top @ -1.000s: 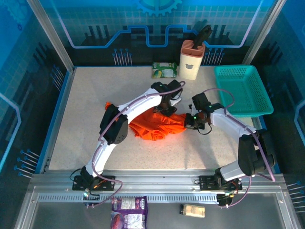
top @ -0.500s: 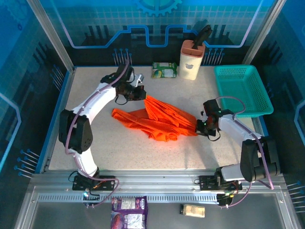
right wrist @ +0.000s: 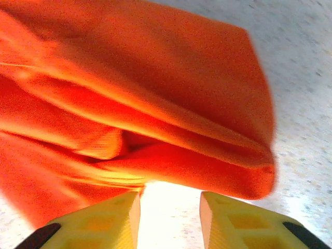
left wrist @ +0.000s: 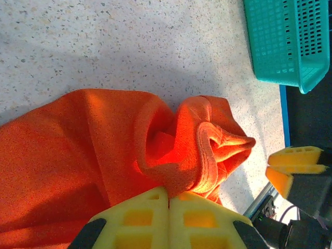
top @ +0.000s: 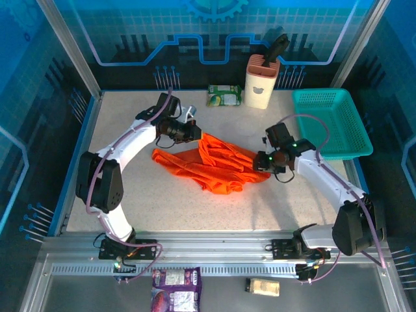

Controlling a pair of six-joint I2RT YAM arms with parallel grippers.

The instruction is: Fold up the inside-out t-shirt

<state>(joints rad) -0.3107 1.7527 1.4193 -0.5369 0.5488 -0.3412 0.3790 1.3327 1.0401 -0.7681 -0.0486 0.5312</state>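
My left gripper [top: 194,132] is clamped on the shirt [top: 221,166], on the side away from the basket [top: 328,127]. My right gripper [top: 260,164], on the basket side, stands half-open and empty; I'd pinch a single hem layer.

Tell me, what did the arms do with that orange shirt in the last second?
The left pincer, shut on the t-shirt, swung far-left, dragging the bunched cloth out long. The right pincer rose a little, then opened its jaws at the other end. The teal basket stayed put.
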